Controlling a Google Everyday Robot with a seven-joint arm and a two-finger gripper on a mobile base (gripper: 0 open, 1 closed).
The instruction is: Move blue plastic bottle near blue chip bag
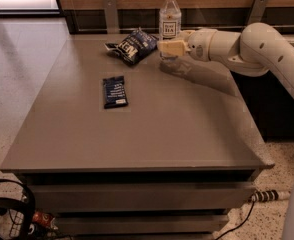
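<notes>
The tool (173, 47), gripping the blue plastic bottle (170, 19), hides its base.

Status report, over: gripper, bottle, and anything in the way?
Gripper over table's far side, shut on bottle. Bottle upright, beside chip bag. Nothing between them; packet lies well clear.

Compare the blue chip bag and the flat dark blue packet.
The blue chip bag is puffy and wrinkled; the flat packet lies thin and smooth. The bag sits far back beside the gripper, which holds the blue plastic bottle; the packet lies nearer the camera, alone. Both are dark blue with white print.
</notes>
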